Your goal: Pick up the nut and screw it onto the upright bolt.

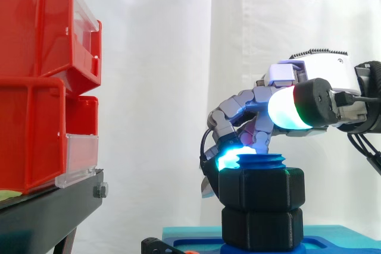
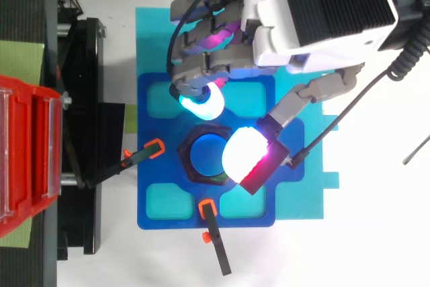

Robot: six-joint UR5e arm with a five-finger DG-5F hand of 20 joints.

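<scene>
The nut [image 1: 262, 188] is already threaded on the bolt [image 1: 266, 160]. The hand [image 1: 250, 104] is curled over the nut, gripping nothing (one fingertip [image 1: 229, 159] touches its rim, presumably for turning).

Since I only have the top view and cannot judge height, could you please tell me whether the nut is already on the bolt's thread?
Observer: It looks so. The black nut sits around the blue bolt, with a few threads showing above it.
Operator: Thank you. Is anything underneath the nut?
Observer: A second black hexagonal piece sits directly beneath it, on the blue plate.
Operator: And how high is the hand, please?
Observer: The palm of the hand is higher than the bolt's top, off to its right.
</scene>
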